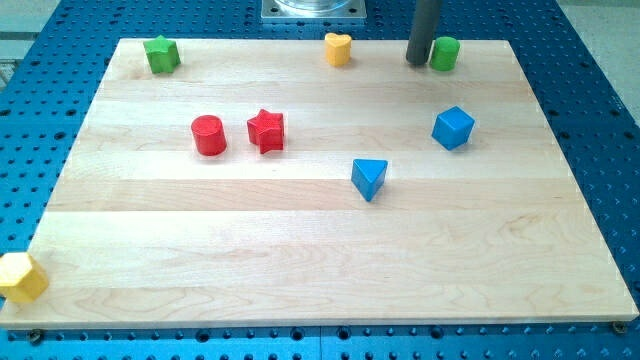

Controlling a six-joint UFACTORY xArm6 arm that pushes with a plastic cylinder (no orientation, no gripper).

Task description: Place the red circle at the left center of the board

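Note:
The red circle (209,135) is a short red cylinder on the wooden board (330,260), left of the middle and in the upper half. A red star (266,130) sits just to its right, a small gap apart. My tip (417,61) is at the view's top right, far from the red circle. It stands just left of a green cylinder (444,53), close to it or touching.
A green star (161,54) is at the top left. A yellow heart (338,48) is at the top middle. A blue cube (453,127) and a blue triangle (369,178) lie right of centre. A yellow hexagon (21,277) sits at the bottom left corner.

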